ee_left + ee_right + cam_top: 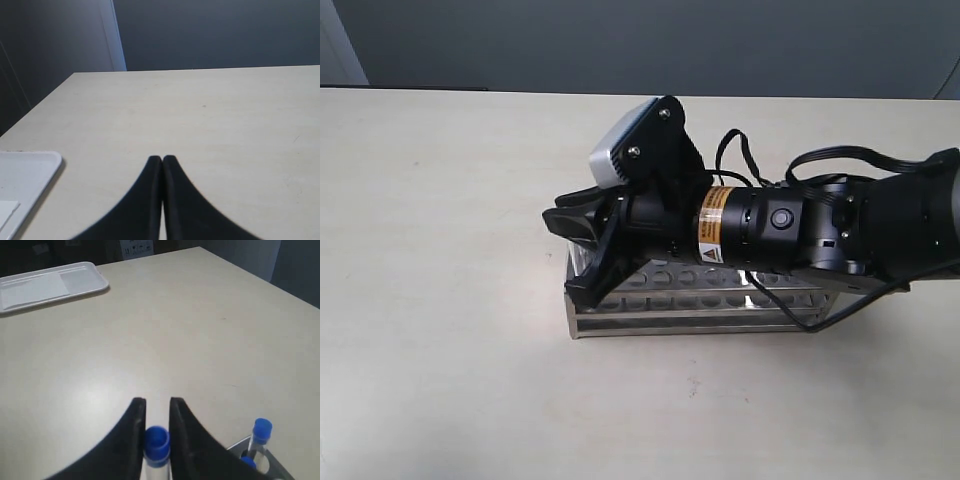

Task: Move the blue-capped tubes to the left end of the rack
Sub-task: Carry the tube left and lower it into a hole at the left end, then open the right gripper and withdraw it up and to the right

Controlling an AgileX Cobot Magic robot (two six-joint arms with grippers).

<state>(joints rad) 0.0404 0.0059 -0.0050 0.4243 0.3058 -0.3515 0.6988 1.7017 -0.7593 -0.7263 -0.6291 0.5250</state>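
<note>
My right gripper is shut on a blue-capped tube, its fingers pressing the blue cap from both sides. In the exterior view this gripper hangs over the left end of the steel rack, and the arm hides most of the top plate. Another blue-capped tube stands upright in the rack's corner, with a further blue cap just beside it. My left gripper is shut on nothing above bare table, and it does not show in the exterior view.
A white tray lies far across the table in the right wrist view. A white tray's corner also shows beside the left gripper. The table's edge and a dark wall are behind.
</note>
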